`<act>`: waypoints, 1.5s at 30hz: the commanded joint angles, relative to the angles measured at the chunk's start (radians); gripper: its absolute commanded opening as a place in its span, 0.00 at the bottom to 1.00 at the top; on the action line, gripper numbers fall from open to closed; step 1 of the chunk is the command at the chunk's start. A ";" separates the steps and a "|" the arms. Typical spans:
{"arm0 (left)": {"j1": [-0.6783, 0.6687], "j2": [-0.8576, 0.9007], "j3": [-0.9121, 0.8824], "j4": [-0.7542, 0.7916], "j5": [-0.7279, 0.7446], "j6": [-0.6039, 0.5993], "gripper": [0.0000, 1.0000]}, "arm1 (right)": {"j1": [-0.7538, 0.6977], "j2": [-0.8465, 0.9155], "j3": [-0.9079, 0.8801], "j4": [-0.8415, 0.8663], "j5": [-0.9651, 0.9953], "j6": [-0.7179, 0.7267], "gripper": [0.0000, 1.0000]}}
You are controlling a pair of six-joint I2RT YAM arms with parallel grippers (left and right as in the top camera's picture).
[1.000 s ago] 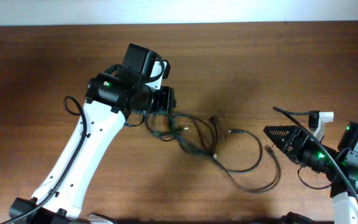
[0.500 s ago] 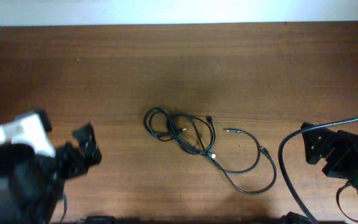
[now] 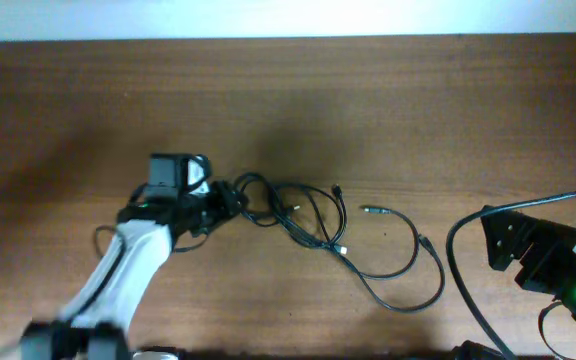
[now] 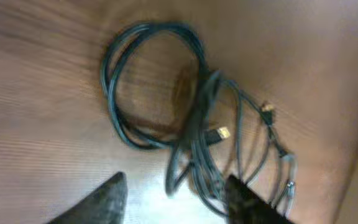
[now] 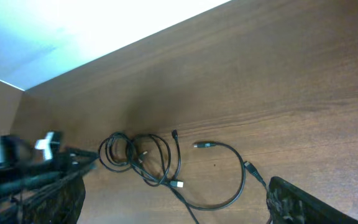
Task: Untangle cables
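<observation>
The thin black cables (image 3: 298,212) lie on the wooden table as a tangled bundle of loops. One long loop (image 3: 413,275) trails off to the right, with small plug ends showing. My left gripper (image 3: 230,195) is open at the bundle's left end. In the left wrist view the cables (image 4: 191,118) lie just ahead of the open fingers (image 4: 176,200), and some strands reach between the tips. My right gripper (image 3: 493,240) is open and empty, well right of the long loop. The right wrist view shows the cables (image 5: 148,158) far ahead of its fingers (image 5: 176,205).
Thick black arm wiring (image 3: 458,270) curves beside the right arm at the table's right front. The table's far edge meets a white wall (image 5: 104,25). The left arm (image 3: 128,260) stretches in from the front left.
The left arm swung away to the front left, then returned low at the bundle's left end. The right arm drew back to the right. The bundle has hardly shifted.
</observation>
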 commanded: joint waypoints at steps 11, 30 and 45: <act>-0.117 -0.058 0.139 0.228 0.531 0.286 0.00 | -0.005 -0.003 -0.063 -0.091 -0.164 -0.013 0.26; -0.117 -0.538 0.140 0.743 0.398 -0.132 0.05 | 0.364 0.154 -0.706 0.772 -0.415 0.051 0.77; 0.025 -0.537 0.140 0.378 0.339 0.018 0.00 | 0.721 0.708 -0.706 1.613 -0.558 0.636 0.04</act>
